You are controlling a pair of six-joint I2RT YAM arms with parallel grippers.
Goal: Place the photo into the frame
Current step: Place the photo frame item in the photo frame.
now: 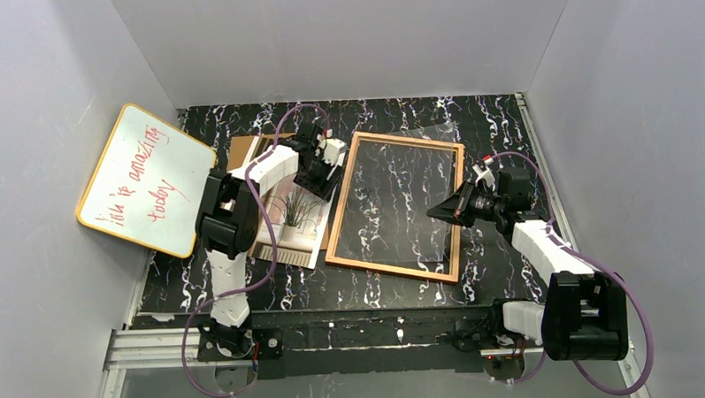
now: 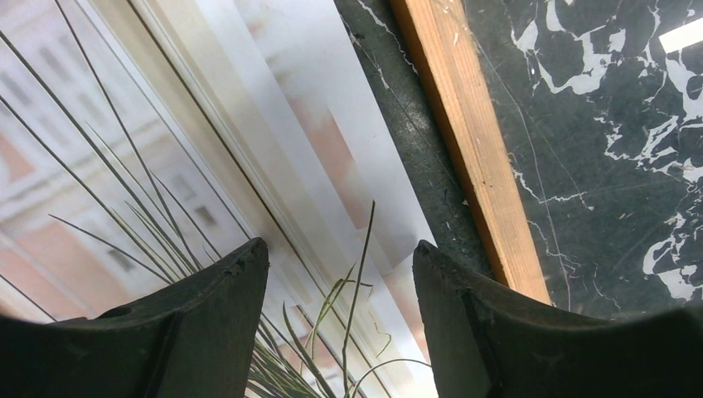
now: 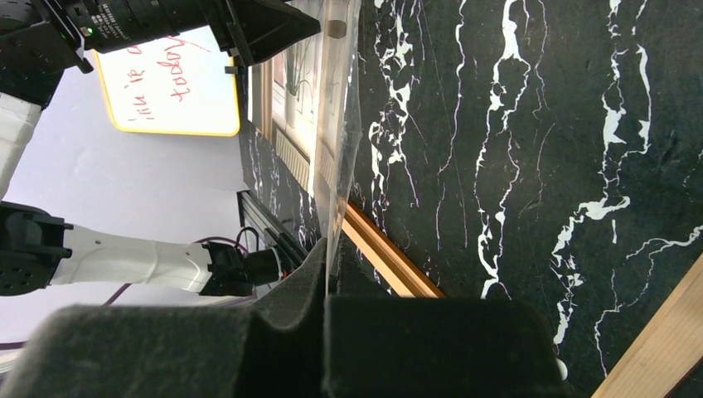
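left gripper hangs over the photo, jaws apart with nothing between them. the wrist view shows both dark fingers spread above the print's spiky plant. whether the tips touch the paper, i can't tell from here.

the photo lies flat on the marble-pattern table, just left of the frame and outside it. a thin strip of table shows between the print's edge and the wooden border. the left arm covers much of the print from above, and its far end is hidden.

right gripper sits at the frame's right side, jaws pinched together on the edge of a clear sheet. its wrist camera sees the sheet edge-on, standing up from the grip. from overhead the sheet is hard to make out, only glare and a faint corner past the frame's top right.

a brown board peeks out behind the left arm, mostly covered. a whiteboard with red writing leans at the left wall.
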